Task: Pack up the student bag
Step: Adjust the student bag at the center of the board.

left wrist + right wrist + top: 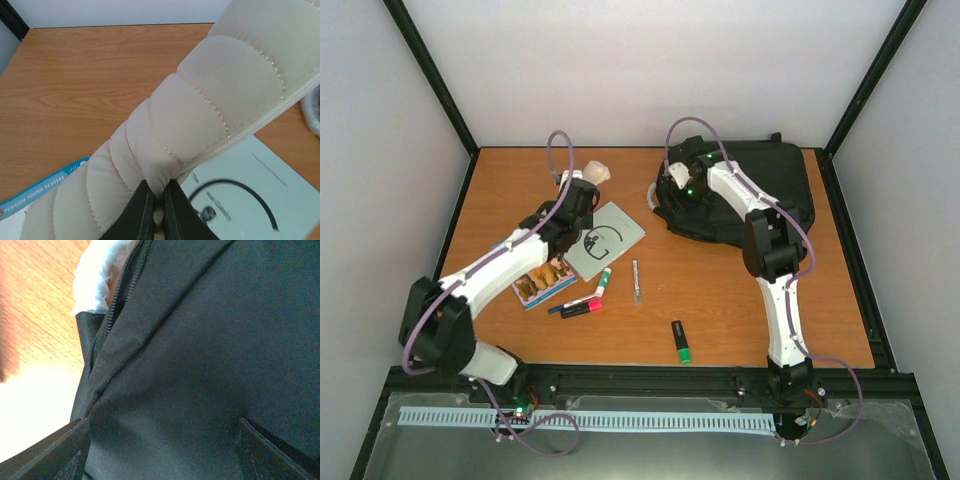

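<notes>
Left arm reaches forward over the desk (720, 310), its pincer (159, 200) nipped almost shut on an edge of the cream padded pouch (210, 105), held up over a white booklet (260, 190). Right arm bends at the elbow and dips onto the student bag (760, 190), its pincer (160, 452) spread wide against the black fabric, gripping nothing. The bag lies flat at the desk's far right, long axis running left to right; a zip shows by the pincer, something pale beside it, contents unseen
</notes>
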Controlling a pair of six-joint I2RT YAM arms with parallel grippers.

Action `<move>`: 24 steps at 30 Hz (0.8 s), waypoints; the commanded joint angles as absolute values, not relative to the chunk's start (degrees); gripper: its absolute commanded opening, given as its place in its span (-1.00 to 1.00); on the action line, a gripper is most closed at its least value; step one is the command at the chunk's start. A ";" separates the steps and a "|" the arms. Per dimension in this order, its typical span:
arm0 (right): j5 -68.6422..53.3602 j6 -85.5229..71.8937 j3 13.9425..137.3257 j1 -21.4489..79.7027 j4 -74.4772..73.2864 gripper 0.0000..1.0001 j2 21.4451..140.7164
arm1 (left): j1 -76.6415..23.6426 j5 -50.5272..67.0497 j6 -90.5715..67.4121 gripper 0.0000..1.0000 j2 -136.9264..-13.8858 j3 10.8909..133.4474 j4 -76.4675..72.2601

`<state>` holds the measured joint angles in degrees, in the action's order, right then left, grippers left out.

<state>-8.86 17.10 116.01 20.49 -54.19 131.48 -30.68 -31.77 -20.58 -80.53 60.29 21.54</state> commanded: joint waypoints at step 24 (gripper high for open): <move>-3.76 34.99 64.29 21.48 -43.88 -0.14 102.49 | -20.74 -22.14 -21.76 -0.30 -107.79 79.00 25.80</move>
